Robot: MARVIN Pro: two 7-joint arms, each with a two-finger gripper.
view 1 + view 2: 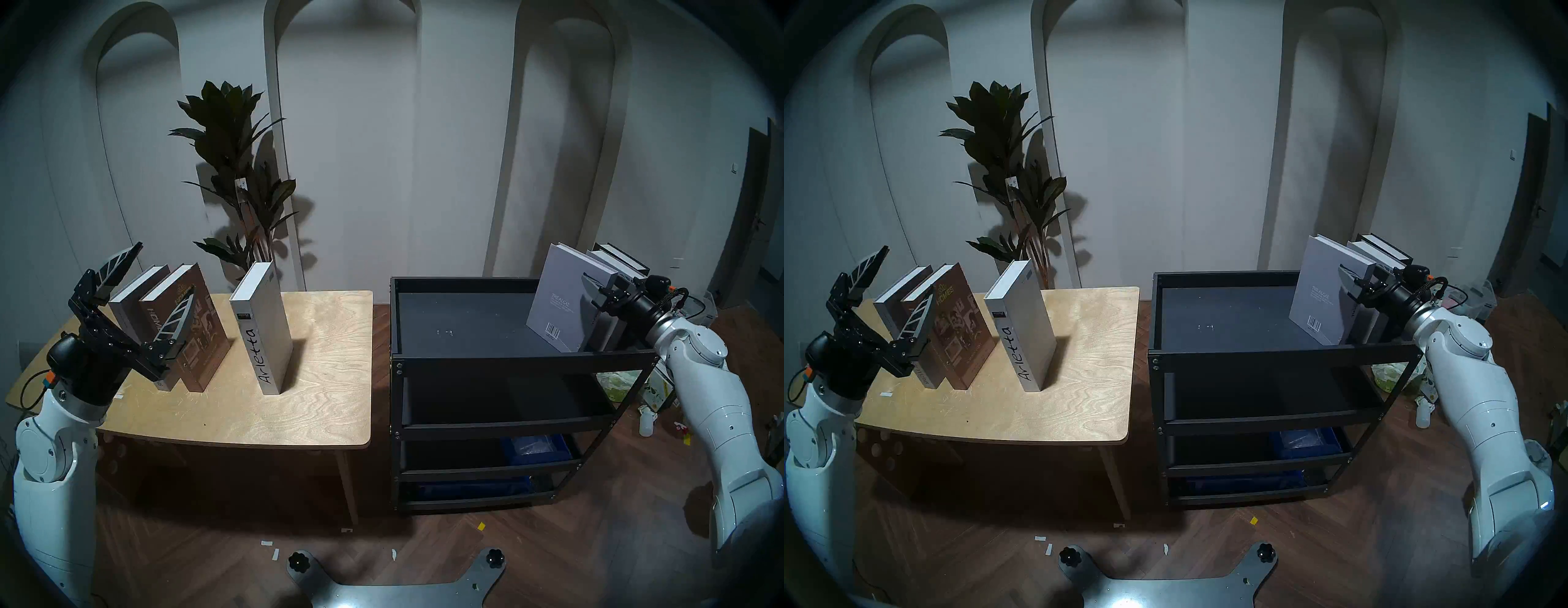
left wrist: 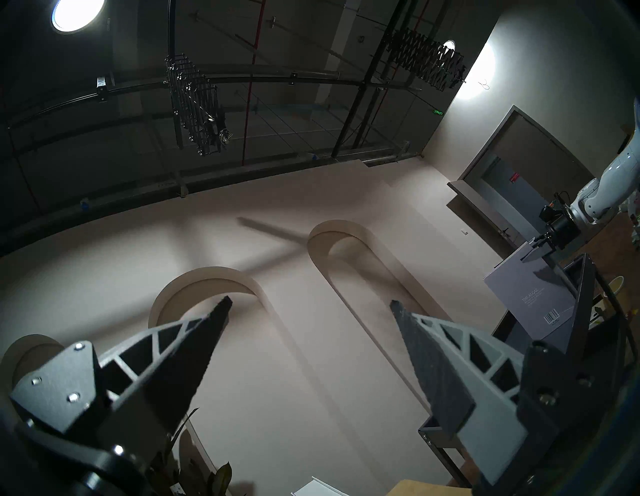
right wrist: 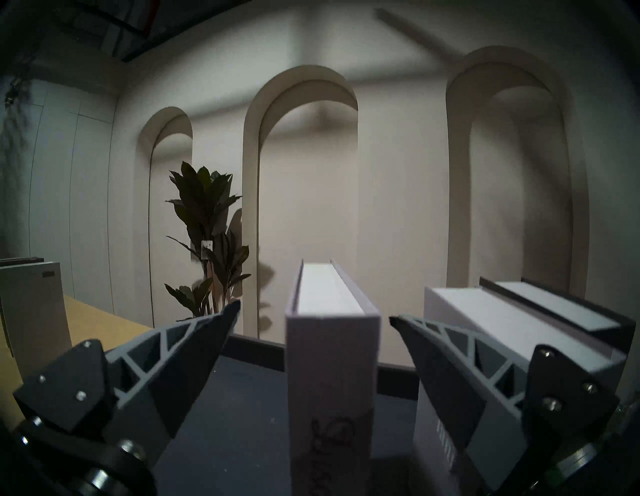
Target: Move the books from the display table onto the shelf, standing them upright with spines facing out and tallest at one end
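Three books stand on the display table (image 1: pixel 297 407): a grey one (image 1: pixel 135 288) at the left, the brown "HOMES" (image 1: pixel 199 322) leaning on it, and the white "Arletta" (image 1: pixel 265 335) standing apart. My left gripper (image 1: pixel 165 267) is open and empty at the table's left end, fingers pointing up in front of the two left books. On the shelf (image 1: pixel 522 361), at the right end of its top level, stand a tall grey book (image 1: pixel 555 297), a pale one (image 3: pixel 485 318) and a black one (image 3: pixel 571 311). My right gripper (image 3: pixel 315 311) straddles the grey book's spine (image 3: pixel 330 363), open with gaps on both sides.
A potted plant (image 1: pixel 237 161) stands behind the table. The shelf's lower levels hold blue bins (image 1: pixel 534 448). Bags and bottles (image 1: pixel 645 424) lie on the floor to the shelf's right. A narrow gap separates table and shelf.
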